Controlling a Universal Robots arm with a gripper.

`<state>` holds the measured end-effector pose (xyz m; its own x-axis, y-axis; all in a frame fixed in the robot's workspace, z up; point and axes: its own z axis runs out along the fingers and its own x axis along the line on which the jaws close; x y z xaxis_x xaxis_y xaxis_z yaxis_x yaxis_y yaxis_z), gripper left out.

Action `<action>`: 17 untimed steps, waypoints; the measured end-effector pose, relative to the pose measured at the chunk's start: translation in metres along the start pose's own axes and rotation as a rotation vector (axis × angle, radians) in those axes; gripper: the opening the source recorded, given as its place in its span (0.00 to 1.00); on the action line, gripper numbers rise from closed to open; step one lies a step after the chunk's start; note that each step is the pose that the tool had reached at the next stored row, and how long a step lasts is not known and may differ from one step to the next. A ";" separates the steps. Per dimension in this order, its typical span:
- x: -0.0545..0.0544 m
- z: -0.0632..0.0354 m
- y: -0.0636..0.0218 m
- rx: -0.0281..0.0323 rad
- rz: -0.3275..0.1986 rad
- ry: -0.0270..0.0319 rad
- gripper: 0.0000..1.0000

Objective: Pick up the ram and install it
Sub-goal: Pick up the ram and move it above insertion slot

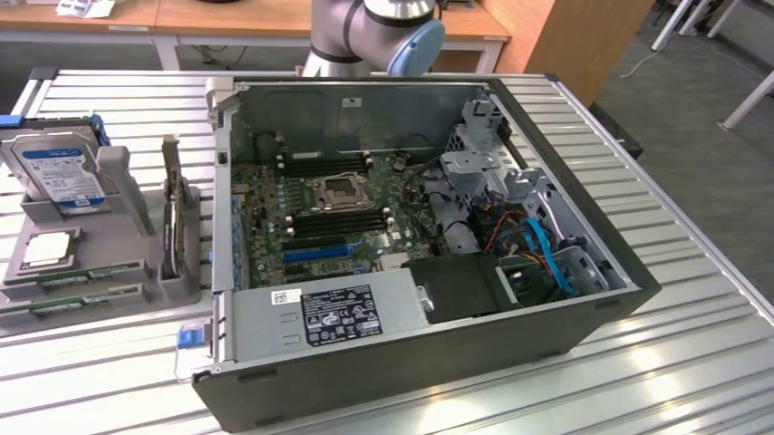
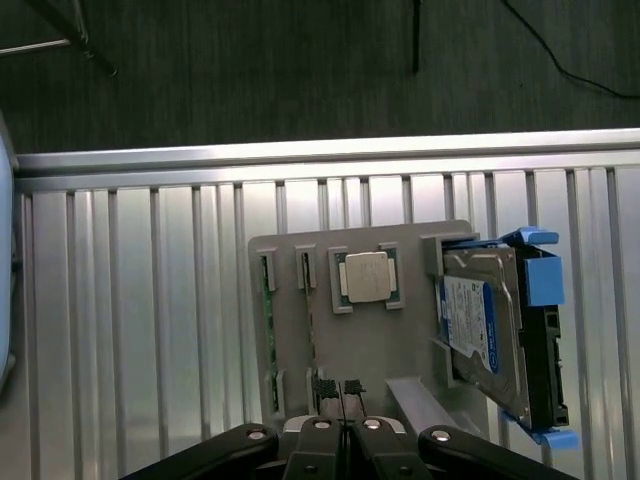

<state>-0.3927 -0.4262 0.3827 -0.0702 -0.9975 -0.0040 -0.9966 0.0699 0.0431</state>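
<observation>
Wrist view: closed gripper point(image 2: 338, 392) over grey tray point(image 2: 360, 340) with ram sticks point(image 2: 268, 330)

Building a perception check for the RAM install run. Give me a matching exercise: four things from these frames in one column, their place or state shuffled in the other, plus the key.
Things:
1. hard drive
2. processor chip
3. ram
4. gripper

Places or states:
A. on edge in a narrow slot of the gray holder
B. shut, over the gray holder
C. in a blue bracket at one end of the gray holder
D. flat in a square recess of the gray holder

Pairs: 1-C, 2-D, 3-A, 4-B
</observation>
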 end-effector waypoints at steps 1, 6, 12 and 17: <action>0.000 -0.0001 -0.0007 0.0000 -0.001 0.0001 0.10; 0.000 -0.0001 -0.0028 -0.0001 -0.012 0.0002 0.10; 0.000 -0.0002 -0.0032 0.0010 -0.017 0.0004 0.10; 0.000 0.0022 -0.0033 0.0026 -0.017 0.0002 0.10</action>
<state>-0.3896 -0.4265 0.3803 -0.0533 -0.9986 -0.0045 -0.9978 0.0531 0.0404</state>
